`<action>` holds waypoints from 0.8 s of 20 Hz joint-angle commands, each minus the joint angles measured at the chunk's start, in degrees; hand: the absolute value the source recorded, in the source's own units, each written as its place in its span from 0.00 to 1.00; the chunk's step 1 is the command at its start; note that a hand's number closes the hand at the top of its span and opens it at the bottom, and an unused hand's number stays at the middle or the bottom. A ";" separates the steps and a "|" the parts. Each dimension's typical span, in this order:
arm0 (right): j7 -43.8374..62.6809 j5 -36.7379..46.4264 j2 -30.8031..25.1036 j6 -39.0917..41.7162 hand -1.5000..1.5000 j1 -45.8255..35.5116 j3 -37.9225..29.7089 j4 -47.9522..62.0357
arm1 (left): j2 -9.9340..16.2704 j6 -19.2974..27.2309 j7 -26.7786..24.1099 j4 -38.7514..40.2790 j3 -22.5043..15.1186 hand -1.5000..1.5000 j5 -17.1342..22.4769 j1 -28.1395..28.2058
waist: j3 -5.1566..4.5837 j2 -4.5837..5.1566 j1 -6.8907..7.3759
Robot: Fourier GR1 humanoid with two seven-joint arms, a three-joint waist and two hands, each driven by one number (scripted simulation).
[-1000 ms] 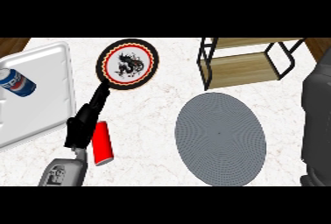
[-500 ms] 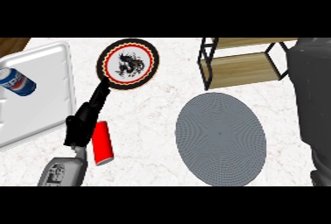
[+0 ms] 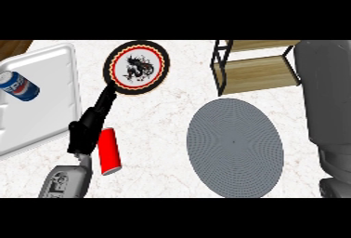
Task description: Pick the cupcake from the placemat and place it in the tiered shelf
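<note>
The grey round placemat (image 3: 235, 146) lies at the centre right with nothing on it. No cupcake shows anywhere in the view. The tiered shelf (image 3: 257, 65), black frame with wooden boards, stands at the back right. My right forearm (image 3: 330, 107) rises along the right edge beside the shelf, and its hand is out of the view past the top. My left hand (image 3: 89, 128) rests open at the lower left, fingers pointing up toward a plate.
A black-rimmed plate (image 3: 137, 67) with a dragon picture lies at the back centre. A red can (image 3: 109, 151) lies beside my left hand. A white tray (image 3: 51, 79) at the left holds a blue cola can (image 3: 19, 86).
My right arm has moved up and forward along the right edge, next to the shelf. The left hand and the objects on the counter have stayed put.
</note>
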 commanded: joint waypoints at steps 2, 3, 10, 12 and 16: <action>-5.64 -5.49 -0.73 -4.39 1.00 -2.88 -3.57 7.02 | -0.41 0.37 -0.92 1.81 -0.36 0.50 -0.83 0.07 | -0.03 -0.14 -0.25; -9.99 -7.65 -1.58 -6.50 1.00 -1.58 -5.28 9.83 | 1.09 -0.76 -3.14 0.03 0.75 0.50 0.25 1.71 | -0.02 -0.04 0.09; -15.03 -12.05 -5.20 -4.92 1.00 -4.53 -6.52 15.82 | 1.83 -1.56 0.20 -2.67 1.44 0.50 1.01 2.17 | -0.03 -0.20 -0.24; -0.70 2.71 -6.32 -8.35 1.00 -3.67 -2.53 18.12 | 0.59 0.04 -1.23 1.65 1.09 0.50 -0.28 0.03 | -0.18 -0.19 -1.02; -1.01 0.99 -8.82 -9.73 0.00 -1.01 -5.65 20.71 | -0.99 1.33 -0.05 -1.61 -0.85 0.50 -1.50 1.79 | -0.05 -0.25 -0.52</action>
